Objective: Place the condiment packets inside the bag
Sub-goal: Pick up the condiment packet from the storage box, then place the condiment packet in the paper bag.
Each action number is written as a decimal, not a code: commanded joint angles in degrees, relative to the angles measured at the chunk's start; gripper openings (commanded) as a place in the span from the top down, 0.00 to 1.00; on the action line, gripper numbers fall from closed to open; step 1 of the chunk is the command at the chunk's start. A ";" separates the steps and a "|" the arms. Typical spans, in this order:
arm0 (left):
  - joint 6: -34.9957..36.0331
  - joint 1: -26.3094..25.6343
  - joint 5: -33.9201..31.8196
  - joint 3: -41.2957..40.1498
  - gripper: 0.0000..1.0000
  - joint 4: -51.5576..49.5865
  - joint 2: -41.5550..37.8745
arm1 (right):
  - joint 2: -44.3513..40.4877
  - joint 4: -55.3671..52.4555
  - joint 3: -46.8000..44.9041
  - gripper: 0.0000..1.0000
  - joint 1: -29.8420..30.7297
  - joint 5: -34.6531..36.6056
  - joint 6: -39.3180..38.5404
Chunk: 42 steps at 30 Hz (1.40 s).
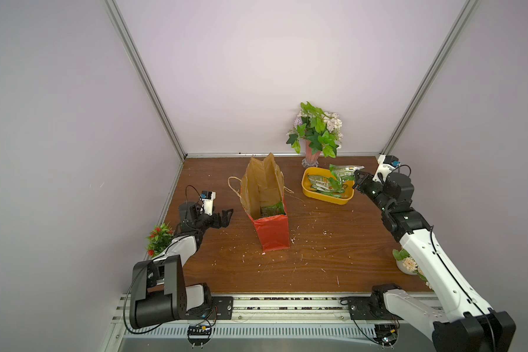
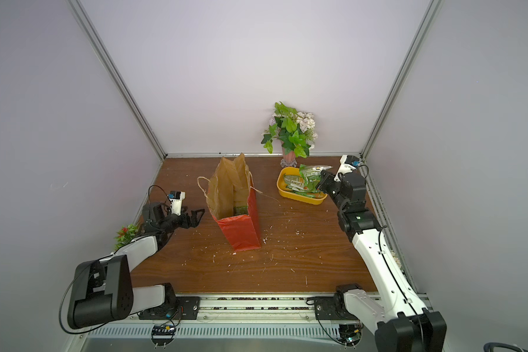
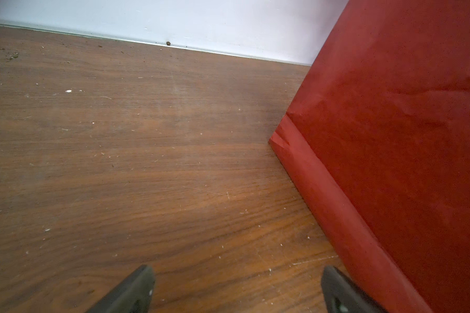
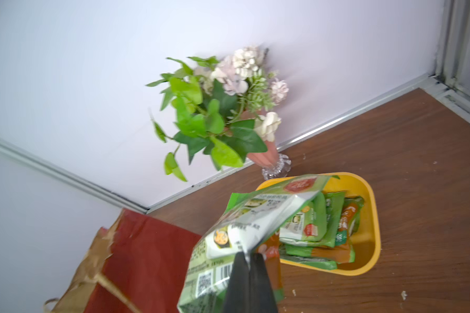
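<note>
A: Top views. Left gripper (image 1: 226, 217)?
B: Low over the table (image 1: 317, 253), left of the bag (image 1: 272, 236). Jaws spread wide, nothing in them. Near the bag, not touching. Both top views agree.
A: Right gripper (image 1: 356, 179)?
B: At the right end of the yellow tub (image 1: 323, 198). Jaws pinched together on one packet (image 1: 344, 170), which sticks up above the tub's far corner. Same grip on the packet (image 2: 313, 170) in both top views.
A: Other packets (image 1: 319, 184)?
B: Piled in the tub. Green packets (image 1: 272, 210) also lie at the bottom of the bag, partly hidden. Bag stands upright, mouth open, mid-table, well apart from the tub.
A: Left wrist.
B: Two fingertips (image 3: 136, 290) far apart at the frame edge, bare table between them. Red bag (image 3: 391, 162) wall just beside one finger. Cannot tell if they touch.
A: Right wrist.
B: Fingers (image 4: 259, 279) closed tight on the packet (image 4: 255, 216), thin film clamped at its edge. Packet hangs crinkled, barcode side showing. Behind it the tub (image 4: 372, 216) with the other packets (image 4: 316, 225). Bag (image 4: 147, 257) also in frame, slightly blurred. Flowers (image 4: 215, 116) in a vase against the wall.
</note>
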 commanded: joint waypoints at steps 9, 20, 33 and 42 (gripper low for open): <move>0.48 -0.37 -0.23 0.71 0.01 0.22 -0.33 | -2.90 -4.05 11.09 1.00 22.96 6.27 -5.91; 0.50 -0.37 -0.29 0.58 0.01 0.20 -0.37 | 10.85 -3.48 20.76 1.00 41.21 15.86 -15.67; 0.33 -0.37 -0.26 0.52 0.01 0.34 -0.65 | 21.41 -7.37 26.55 1.00 46.08 24.63 -22.81; 0.26 -0.39 -0.36 0.53 0.01 0.31 -0.60 | 25.72 -8.06 31.04 0.54 46.07 24.33 -24.48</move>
